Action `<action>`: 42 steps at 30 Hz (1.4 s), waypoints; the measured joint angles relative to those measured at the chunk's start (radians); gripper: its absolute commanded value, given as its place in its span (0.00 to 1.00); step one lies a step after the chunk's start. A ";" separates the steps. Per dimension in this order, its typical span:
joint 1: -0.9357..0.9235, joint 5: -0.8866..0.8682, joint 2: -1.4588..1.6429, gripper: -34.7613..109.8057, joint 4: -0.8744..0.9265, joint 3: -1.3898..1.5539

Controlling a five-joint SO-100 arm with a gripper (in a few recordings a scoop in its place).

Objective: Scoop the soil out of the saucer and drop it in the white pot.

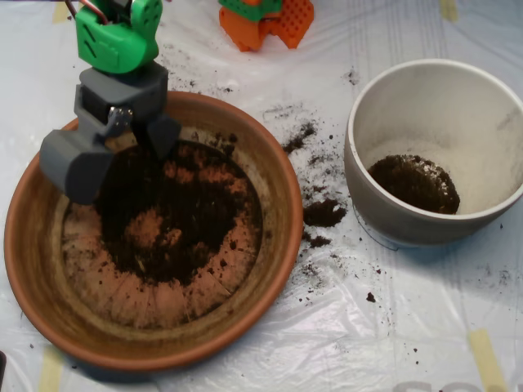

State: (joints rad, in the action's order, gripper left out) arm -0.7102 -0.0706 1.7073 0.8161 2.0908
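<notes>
On the left of the worktop (425, 327), which is covered by a creased, glossy clear plastic sheet, sits the saucer (278, 204), a wide, shallow round dish of matte orange-brown clay with a raised rim and faint radial lines across its floor. The soil (184, 220), dark, loose and crumbly, lies on that floor as a rough ring with a bare clay patch near its middle, thicker toward the upper part of the dish.

The grey scoop (122, 155) hangs over the saucer's upper left, its two smooth matte plastic shells spread apart, so the fingers (73, 163) stand open; the larger left shell overlaps the rim, the smaller right one sits above the soil's upper edge. The line from shell to shell runs roughly left to right, tilted slightly upward to the right. A green plastic arm segment (118, 37) joins it from the top edge of the overhead view.

To the right, well apart from the saucer, stands the white pot (384, 204), off-white, smooth-walled, with a thick rim and a small dark mound of soil on its bottom. Spilled crumbs and a small clump (324, 214) lie on the sheet between the two vessels. An orange plastic part (274, 20) sits at the top edge.
</notes>
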 measured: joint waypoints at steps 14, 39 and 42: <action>0.014 0.054 -0.201 0.49 0.000 -0.095; 0.021 0.115 -0.391 0.24 0.230 -0.410; 0.020 0.112 -0.391 0.24 0.239 -0.403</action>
State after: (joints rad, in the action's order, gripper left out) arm -0.6903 0.0414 1.3162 1.0554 1.6874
